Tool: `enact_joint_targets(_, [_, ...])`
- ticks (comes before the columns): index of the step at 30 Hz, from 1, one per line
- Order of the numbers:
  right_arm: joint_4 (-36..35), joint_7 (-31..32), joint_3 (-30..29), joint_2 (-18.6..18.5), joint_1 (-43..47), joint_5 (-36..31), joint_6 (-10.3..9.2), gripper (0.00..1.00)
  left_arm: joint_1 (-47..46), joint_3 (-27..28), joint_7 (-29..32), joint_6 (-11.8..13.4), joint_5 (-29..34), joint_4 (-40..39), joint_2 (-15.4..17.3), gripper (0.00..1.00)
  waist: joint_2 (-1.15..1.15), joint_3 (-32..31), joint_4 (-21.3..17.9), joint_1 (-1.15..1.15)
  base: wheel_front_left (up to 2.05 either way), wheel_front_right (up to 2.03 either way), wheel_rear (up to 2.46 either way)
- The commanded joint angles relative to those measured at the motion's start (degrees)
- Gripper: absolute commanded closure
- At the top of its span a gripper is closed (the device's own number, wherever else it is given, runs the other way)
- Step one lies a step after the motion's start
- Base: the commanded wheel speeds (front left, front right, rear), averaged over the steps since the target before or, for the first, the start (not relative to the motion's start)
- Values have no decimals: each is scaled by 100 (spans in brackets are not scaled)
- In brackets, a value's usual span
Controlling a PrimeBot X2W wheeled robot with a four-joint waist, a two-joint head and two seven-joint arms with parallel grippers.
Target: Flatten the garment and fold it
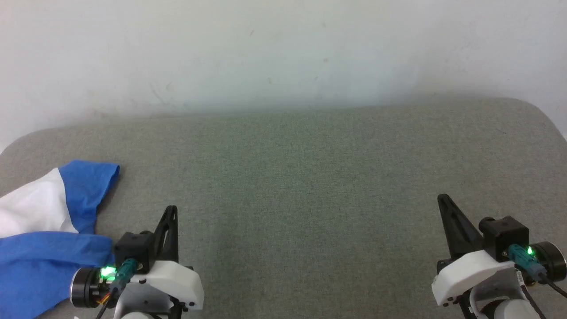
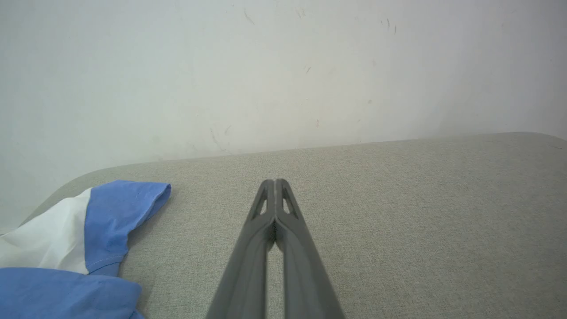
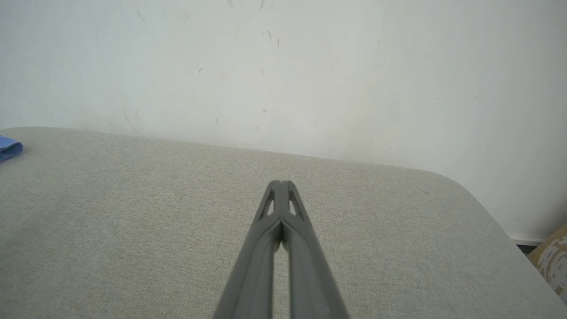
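The garment [image 1: 40, 221] lies bunched at the table's left edge, white body with bright blue sleeves; part of it runs off the head view. In the left wrist view the garment [image 2: 79, 235] sits at the lower left. A blue tip of the garment [image 3: 9, 148] shows at the far left of the right wrist view. My left gripper [image 1: 172, 209] is shut and empty, just right of the cloth and apart from it; its tips [image 2: 274, 181] meet. My right gripper [image 1: 442, 197] is shut and empty at the lower right, far from the cloth, tips [image 3: 280, 182] together.
The grey-green fabric table [image 1: 310, 177] has rounded far corners and backs onto a white wall [image 1: 283, 53]. A cardboard box [image 3: 553, 259] stands on the floor beyond the table's right corner.
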Motion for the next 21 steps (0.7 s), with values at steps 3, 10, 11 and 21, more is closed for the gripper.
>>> enact_joint_targets(3, [9, 4, -4, 18, -82, -43, -5, 100, -71, -5, 1, -4, 21, -27, -13, 100, 0, 0, 0, 0, 0, 0, 0])
enact_joint_targets(10, [9, 4, -4, 18, -82, -43, -5, 100, -71, -5, 1, -4, 21, -27, -13, 100, 0, 0, 0, 0, 0, 0, 0])
enact_joint_targets(11, [9, 4, -4, 18, -82, -43, -5, 100, -71, -5, 1, -4, 21, -27, -13, 100, 0, 0, 0, 0, 0, 0, 0])
enact_joint_targets(21, [9, 4, -4, 18, -82, -43, -5, 100, -71, -5, 1, -4, 21, -27, -13, 100, 0, 0, 0, 0, 0, 0, 0])
